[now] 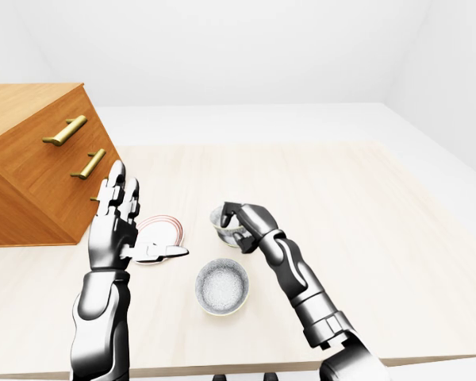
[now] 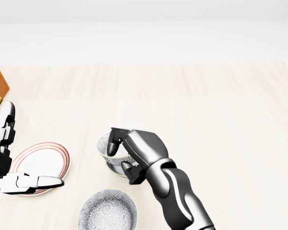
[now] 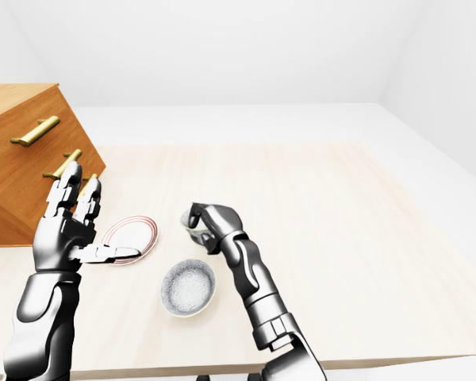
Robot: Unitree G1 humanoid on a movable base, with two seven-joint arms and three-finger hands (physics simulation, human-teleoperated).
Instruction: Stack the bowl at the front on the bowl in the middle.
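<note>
A grey speckled bowl point(image 1: 222, 286) stands lowest in the left-eye view, near the table's lower edge. Just above it is a smaller patterned bowl point(image 2: 103, 151). My right hand point(image 2: 121, 155) is shut on this bowl's rim, with fingers point(image 2: 116, 139) hooked over the edge and the thumb against the outer wall. Left of both lies a shallow white dish with a red rim point(image 2: 41, 163). My left hand point(image 1: 143, 218) is open, its fingers upright and its thumb stretched over that dish, touching nothing.
A wooden drawer cabinet point(image 1: 32, 167) with brass handles point(image 1: 64, 130) stands tilted at the left of the pale wooden table point(image 1: 365, 206). The table's lower edge point(image 1: 428, 359) runs close under my right forearm.
</note>
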